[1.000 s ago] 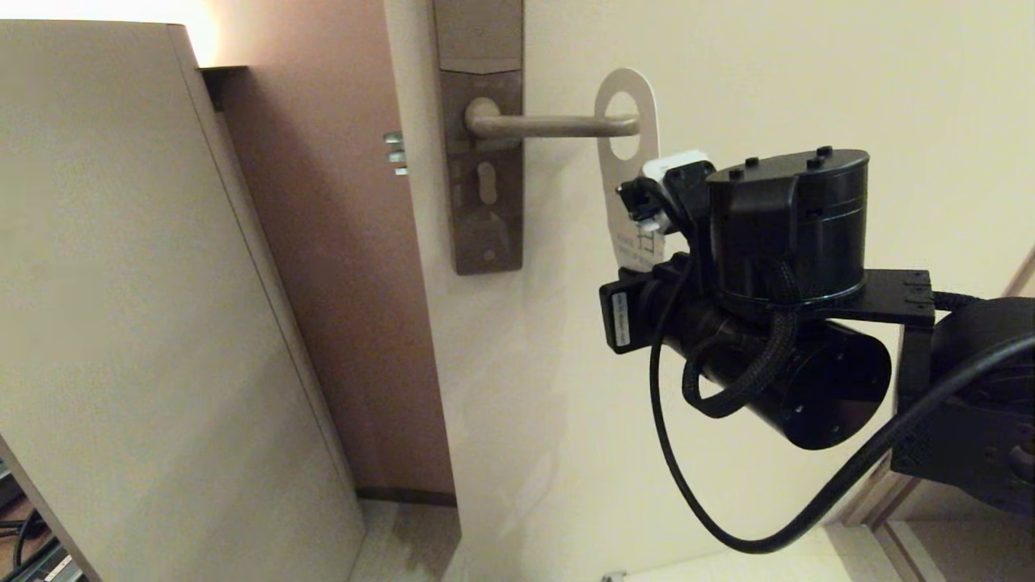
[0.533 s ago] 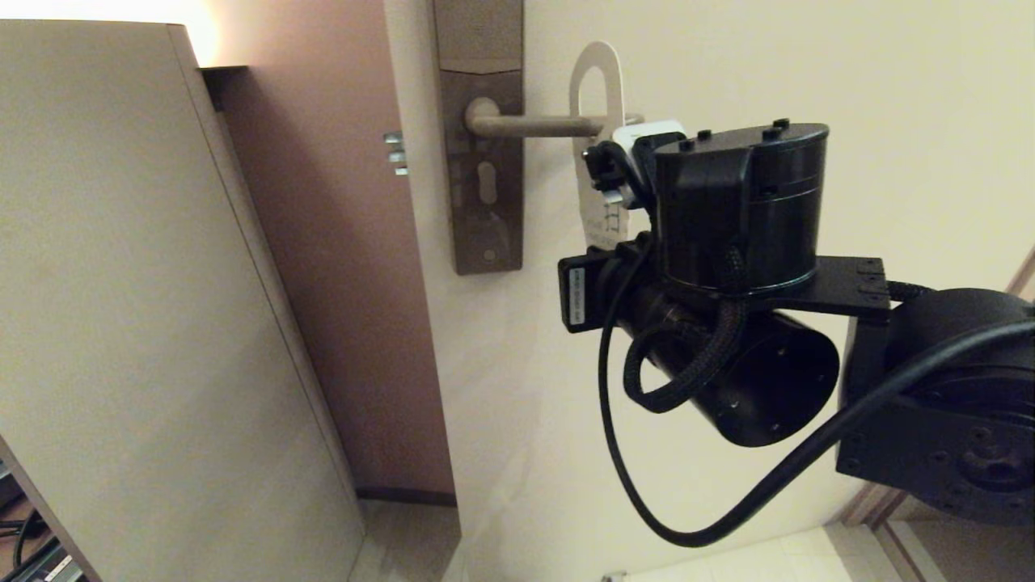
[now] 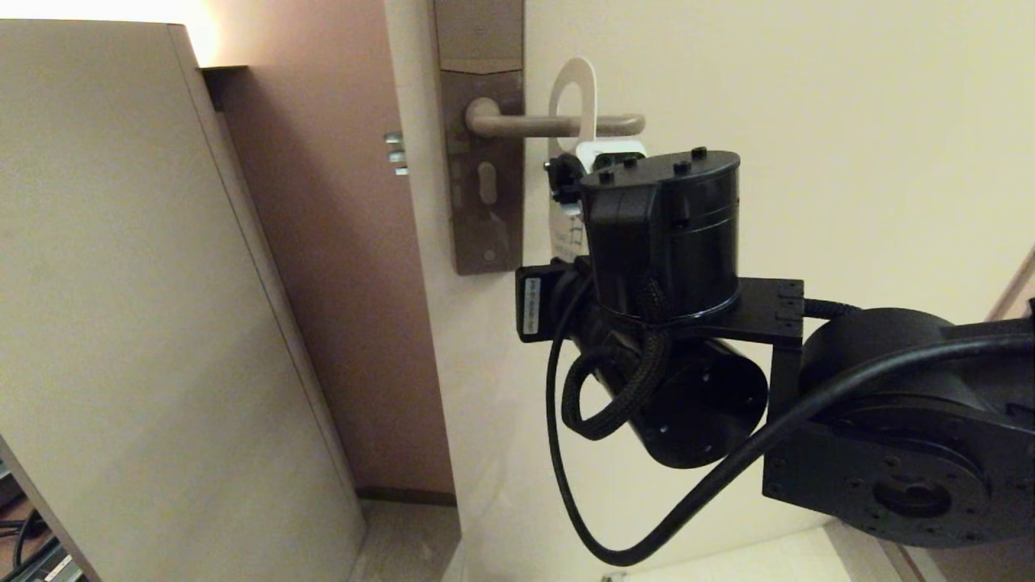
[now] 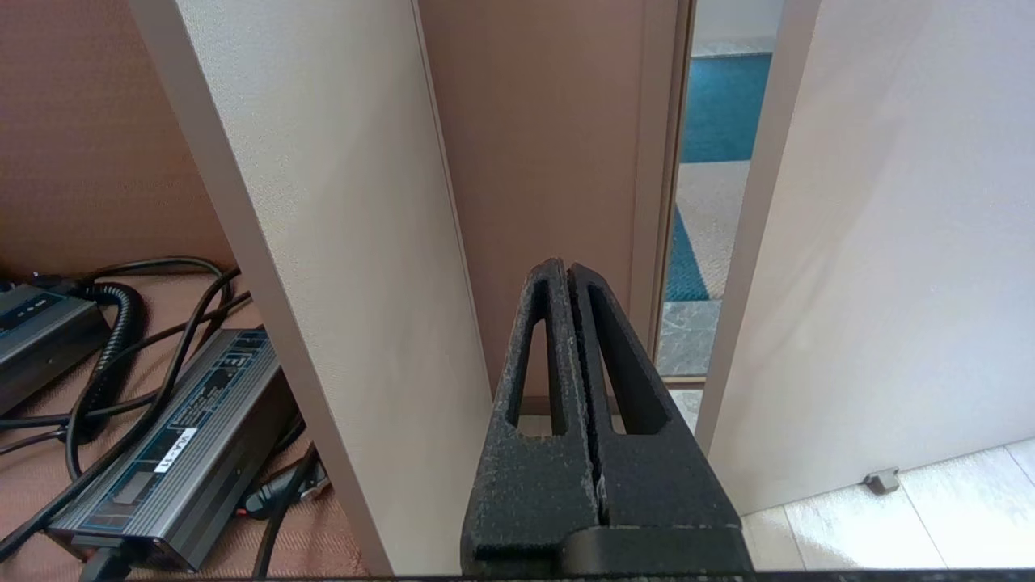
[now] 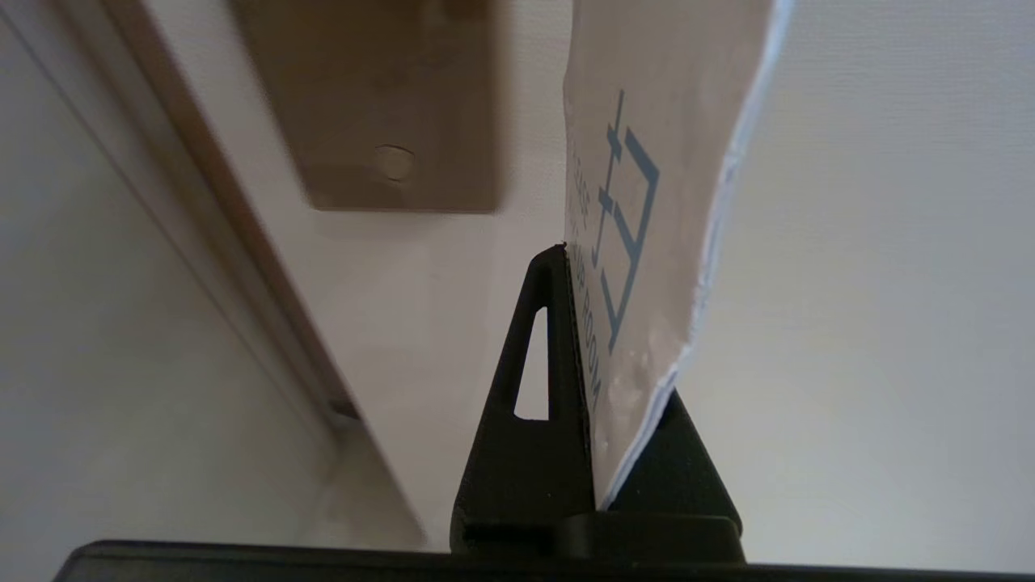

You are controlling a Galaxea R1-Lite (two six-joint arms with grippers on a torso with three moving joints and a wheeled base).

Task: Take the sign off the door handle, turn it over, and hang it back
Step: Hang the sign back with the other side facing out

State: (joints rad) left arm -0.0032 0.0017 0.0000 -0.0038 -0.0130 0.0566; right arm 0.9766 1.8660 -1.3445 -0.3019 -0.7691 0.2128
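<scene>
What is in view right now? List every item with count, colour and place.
sign: one, white with blue print, looped over the lever, held in the right gripper
door handle: one, grey-bronze, on its tall plate
door: one, cream, behind the handle
panel: one, beige, left of the door
power bricks: two, grey, with black cables, left of the panel
left gripper: black, shut, low beside the panel
right gripper: black, shut on the sign

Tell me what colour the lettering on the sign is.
Blue, on the white face of the sign, clearest in the right wrist view.
</scene>
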